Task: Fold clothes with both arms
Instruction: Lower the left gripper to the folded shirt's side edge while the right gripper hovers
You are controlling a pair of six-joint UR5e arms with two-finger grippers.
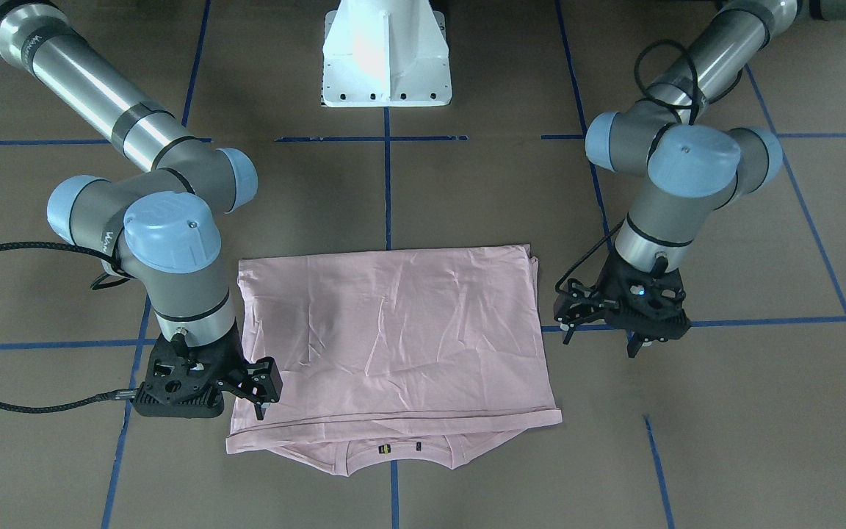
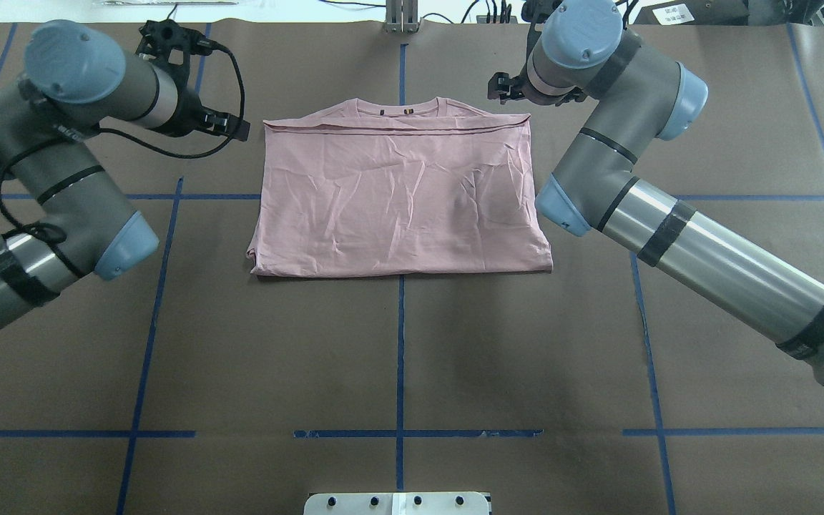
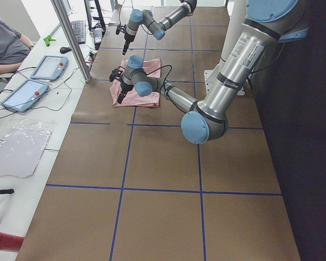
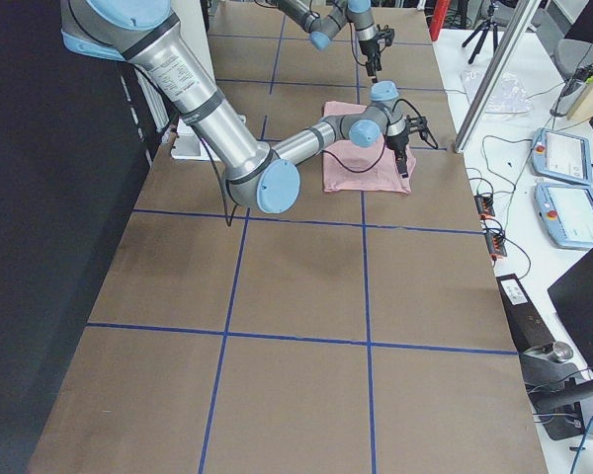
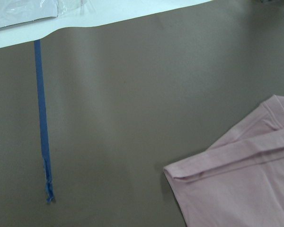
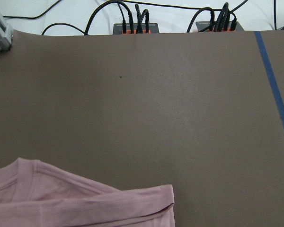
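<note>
Tee (image 2: pixel 398 193) lies folded on tbl (image 2: pixel 398 343) (collar (image 2: pixel 396 109) peeking).

The left arm (image 1: pixel 669 213) and right arm (image 1: pixel 92 81) are silver-grey tubes with light blue joint caps and black bands bearing white lettering. The left end effector (image 1: pixel 599 342) and right end effector (image 1: pixel 265 397) are black. A braided black cable (image 1: pixel 34 245) trails from the right wrist. The pedestal (image 1: pixel 386 66) is white.

The desk (image 2: pixel 276 343) is viewed steeply from above behind the base (image 2: pixel 398 504) and again from the opposite side. It is seen lengthwise from both ends. Close wrist views are aimed downward; the T-shirt (image 2: pixel 398 193) is shared by all.
</note>
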